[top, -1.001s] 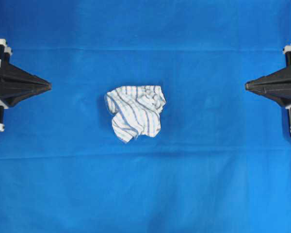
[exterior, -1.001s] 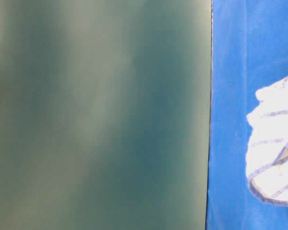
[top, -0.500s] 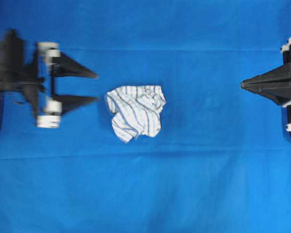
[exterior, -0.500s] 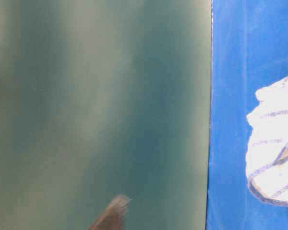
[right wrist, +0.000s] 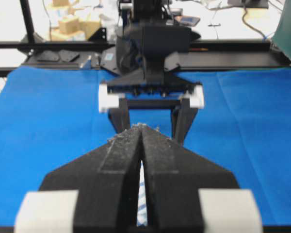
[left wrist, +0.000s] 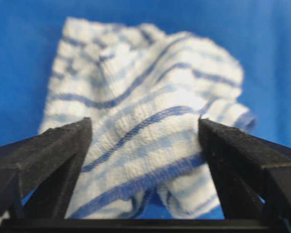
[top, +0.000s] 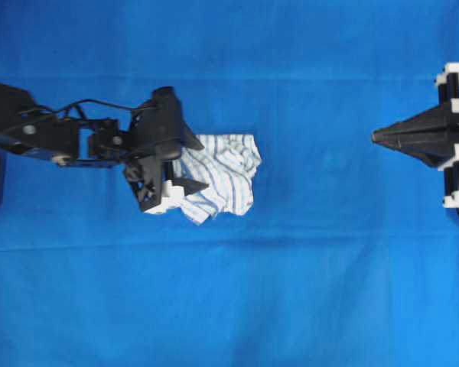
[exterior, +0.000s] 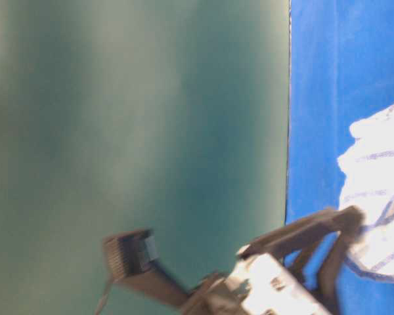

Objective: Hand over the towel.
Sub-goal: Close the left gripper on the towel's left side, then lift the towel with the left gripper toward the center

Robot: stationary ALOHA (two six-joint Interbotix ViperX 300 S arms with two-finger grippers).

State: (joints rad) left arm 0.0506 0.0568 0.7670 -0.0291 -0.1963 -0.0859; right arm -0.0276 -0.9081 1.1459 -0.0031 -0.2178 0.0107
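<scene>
Overhead view: the towel (top: 218, 177), a crumpled white cloth with blue-grey stripes, lies just left of centre on the blue sheet (top: 306, 290). The left gripper (top: 191, 160) reaches in from the left edge, its fingers spread and set over the towel's left margin — a placement that suits closing on the nearest fold. The right gripper (top: 376, 136) sits at the right edge, well apart from the towel, fingers pressed together, apparently parked until a hand-over is due.

Table-level view: the towel (exterior: 377, 197) shows at the right edge; blurred dark fingers of the left gripper (exterior: 348, 220) rise from the bottom and meet its lower part. Whether they touch cannot be told.

Left wrist view: two dark fingertips (left wrist: 63, 145) flank the towel (left wrist: 145, 111), which fills the gap between them — open, not yet pinching.

Right wrist view: the right gripper (right wrist: 141, 131) points, closed, toward the left gripper (right wrist: 150, 124) across the sheet.
</scene>
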